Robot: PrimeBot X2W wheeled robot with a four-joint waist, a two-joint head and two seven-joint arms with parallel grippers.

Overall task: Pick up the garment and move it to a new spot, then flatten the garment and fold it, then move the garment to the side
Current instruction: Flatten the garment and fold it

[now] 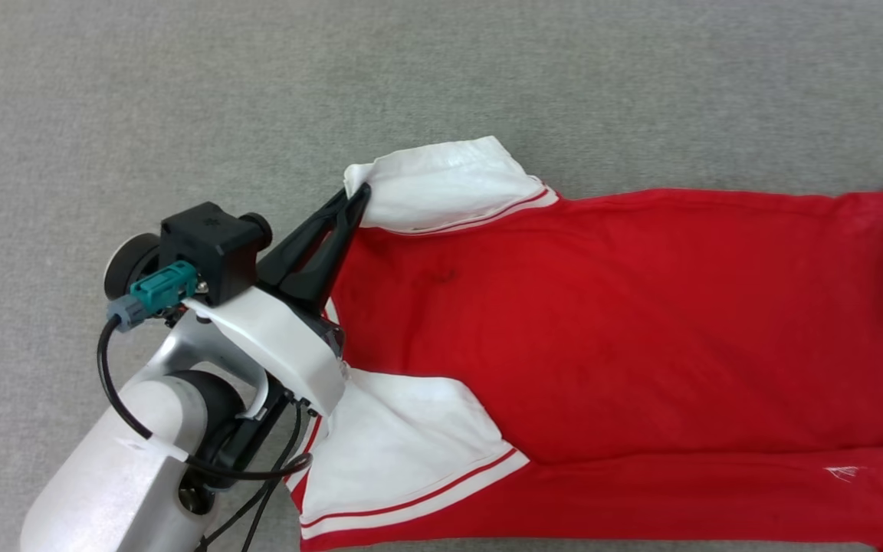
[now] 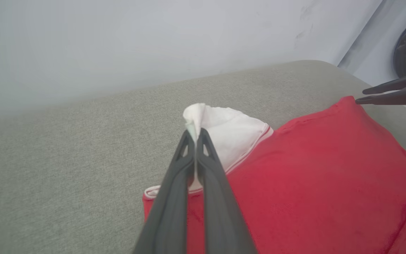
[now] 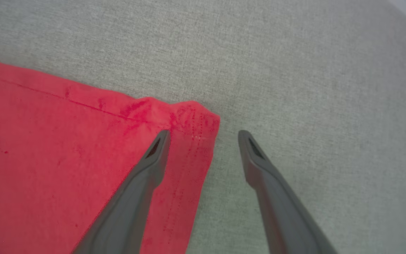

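The garment [image 1: 602,322] lies spread on the grey cloth surface [image 1: 181,92]. The left gripper [image 1: 361,198] is pinched tight on the edge of the far white sleeve [image 1: 449,184] — the right gripper [image 3: 204,133] stands wide apart and holds nothing, one finger over the red hem corner [image 3: 192,121], the other over bare cloth.

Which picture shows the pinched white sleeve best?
Left wrist view: the left gripper pinches the white fabric sleeve up close. Head view shows it from above, smaller; right wrist view shows the red garment's corner.
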